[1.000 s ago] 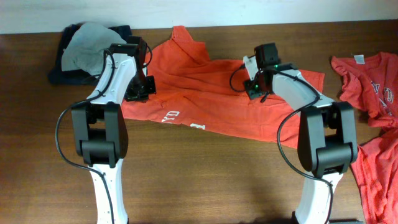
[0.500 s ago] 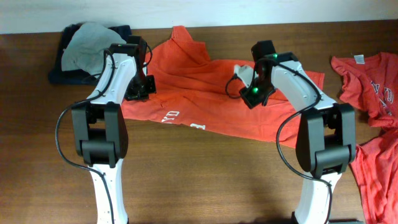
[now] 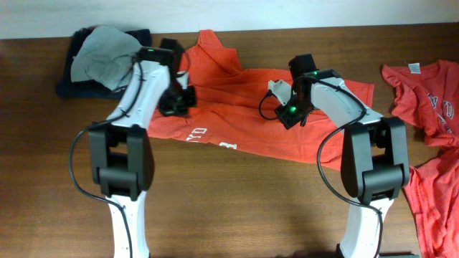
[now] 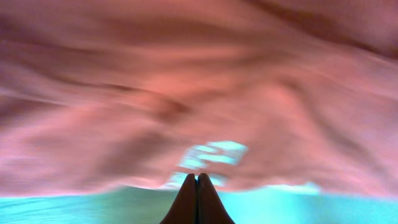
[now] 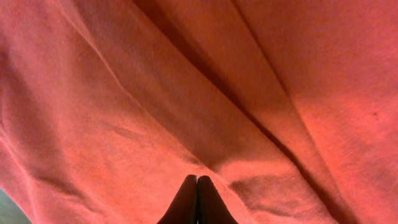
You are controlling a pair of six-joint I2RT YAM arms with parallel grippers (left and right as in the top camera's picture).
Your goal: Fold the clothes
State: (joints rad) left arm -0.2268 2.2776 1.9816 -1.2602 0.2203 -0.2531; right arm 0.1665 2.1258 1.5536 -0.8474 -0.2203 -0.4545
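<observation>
Count coming in: Orange-red shirts, three: centre (image 3: 237, 118), right edge (image 3: 423, 97), lower right corner (image 3: 437, 204). Grey garment (image 3: 104, 54), one. Dark navy garment (image 3: 72, 84), one. Robot arms, two: left (image 3: 136, 93), right (image 3: 344, 107).

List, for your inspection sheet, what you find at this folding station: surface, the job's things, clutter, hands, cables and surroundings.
Surface: brown wooden table.
Job's things: orange-red T-shirt spread crumpled mid-table, white print near its front edge; second T-shirt at the right edge, more orange-red cloth below it.
Clutter: grey and dark garments heaped at the far left corner.
Hands: right hand shut on the spread shirt, creases meeting its tips; left hand shut and empty, moving above the cloth.
Cables: black cable looping beside the left arm, second cable beside the right.
Surroundings: pale wall strip behind the table.
</observation>
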